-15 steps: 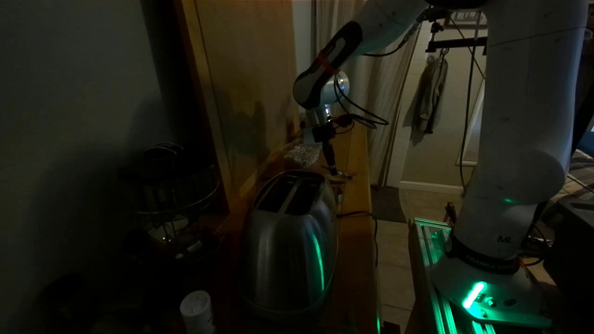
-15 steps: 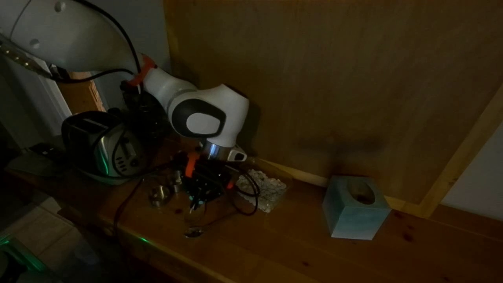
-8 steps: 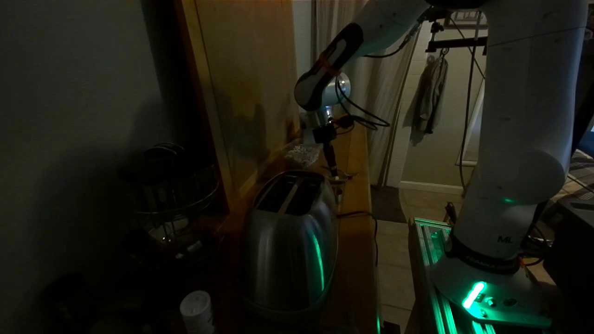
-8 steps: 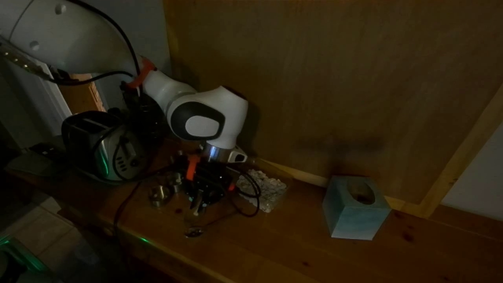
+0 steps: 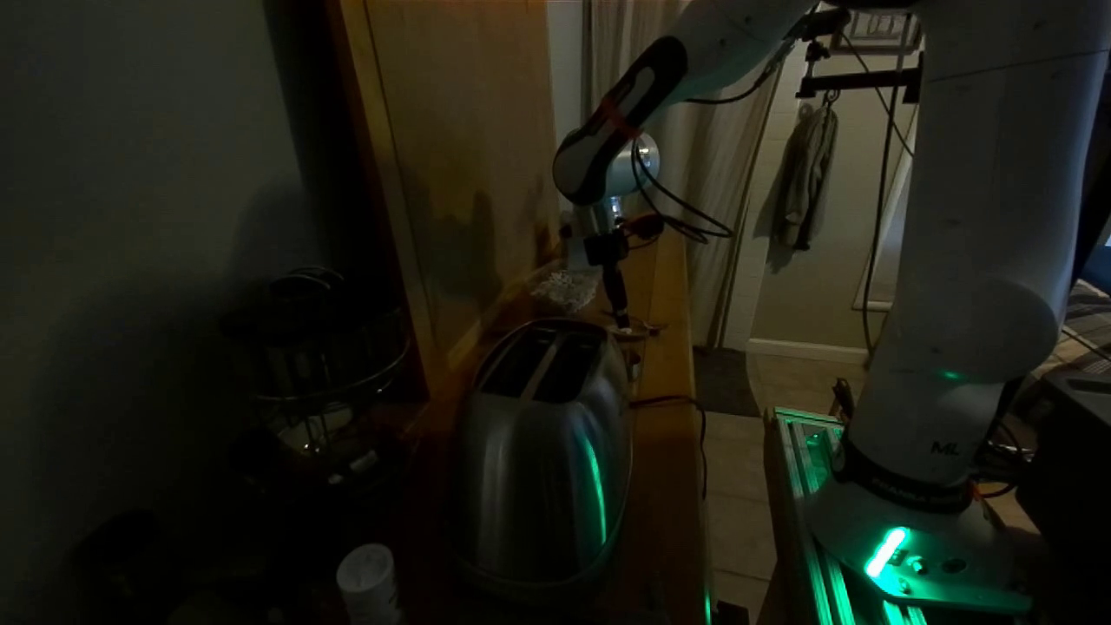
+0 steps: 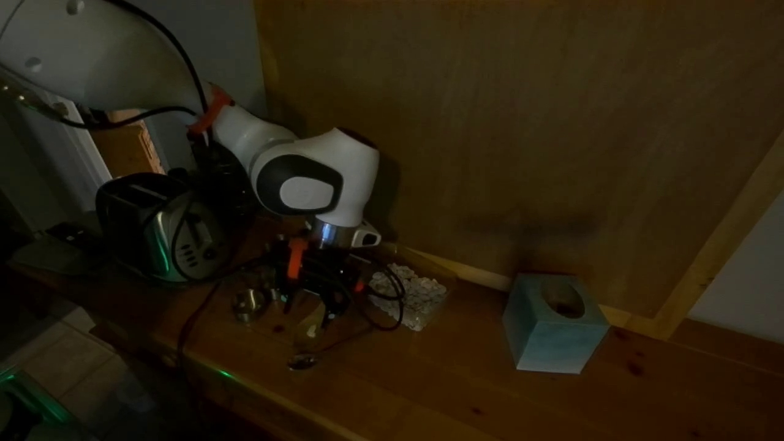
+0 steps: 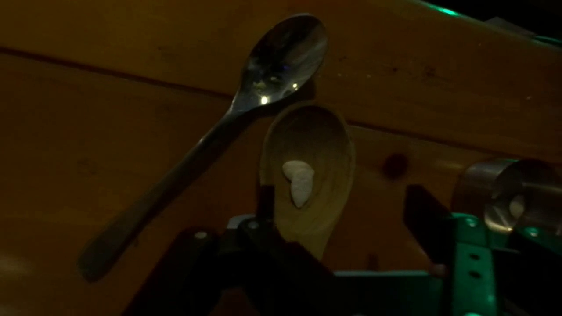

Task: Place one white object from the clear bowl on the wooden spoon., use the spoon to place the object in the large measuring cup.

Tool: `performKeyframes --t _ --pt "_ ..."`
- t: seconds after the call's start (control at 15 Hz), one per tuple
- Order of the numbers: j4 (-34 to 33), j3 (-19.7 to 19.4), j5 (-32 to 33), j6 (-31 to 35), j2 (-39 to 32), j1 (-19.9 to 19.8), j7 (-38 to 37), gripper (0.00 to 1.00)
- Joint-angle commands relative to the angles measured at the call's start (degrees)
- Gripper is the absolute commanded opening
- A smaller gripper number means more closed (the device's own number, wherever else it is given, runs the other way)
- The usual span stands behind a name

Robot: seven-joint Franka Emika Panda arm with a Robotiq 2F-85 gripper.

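Note:
The wooden spoon [image 7: 327, 145] lies on the counter. In its bowl rests a white object [image 7: 302, 186], looking like two pieces touching each other. My gripper [image 7: 341, 199] is spread wide just above the spoon, holding nothing; one finger overlaps the spoon's left edge, the other stands off to its right. The clear bowl [image 6: 411, 297], full of white pieces, is behind the gripper near the wall panel. A metal measuring cup [image 7: 478, 184] shows at the wrist view's right, with a pale spot inside. In an exterior view two cups stand together, the nearer cup [image 6: 247, 306] seeming larger.
A metal spoon [image 7: 285, 61] lies close against the wooden one. The toaster [image 5: 547, 486] stands beyond the cups, its cord crossing the counter edge. Farther along is a blue tissue box [image 6: 551, 334]. Black cables [image 6: 398, 294] loop off the wrist near the clear bowl. The scene is dim.
The jaws, together a second ago with something whitish at their tips, have parted. The white object now lies in the wooden spoon. The arm dipped slightly, then rose a little.

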State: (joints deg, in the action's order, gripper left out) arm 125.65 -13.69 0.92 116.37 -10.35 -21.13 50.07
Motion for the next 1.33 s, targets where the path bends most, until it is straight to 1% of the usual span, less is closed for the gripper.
performKeyframes --t 0.0,0.13,0.27,0.53,0.67,0.73,0.8,0.93,1.13,1.2,1.27 --pt "3.7 0.3 -0.1 -0.5 4.4 1.3 1.2 1.00" --pt "5.0 0.6 -0.8 0.2 5.7 2.0 1.8 1.00" --pt "6.6 0.9 -1.5 2.5 6.8 2.8 2.7 1.00" --pt "8.8 1.3 -4.0 6.3 8.6 4.0 6.9 1.00" --pt "9.0 1.3 -4.8 9.5 8.3 4.4 8.9 1.00" --pt "9.3 1.2 -4.2 11.5 8.5 4.7 9.1 1.00" --pt "7.4 0.9 -3.2 8.2 6.9 4.7 7.0 1.00" --pt "7.7 1.0 -3.2 10.0 6.9 4.9 7.6 1.00" --pt "7.7 1.0 -3.2 10.2 6.9 4.9 7.8 1.00" --pt "7.0 1.1 -5.5 9.3 6.1 4.7 9.9 1.00" --pt "6.8 1.4 -6.5 10.4 5.5 4.8 11.9 1.00"
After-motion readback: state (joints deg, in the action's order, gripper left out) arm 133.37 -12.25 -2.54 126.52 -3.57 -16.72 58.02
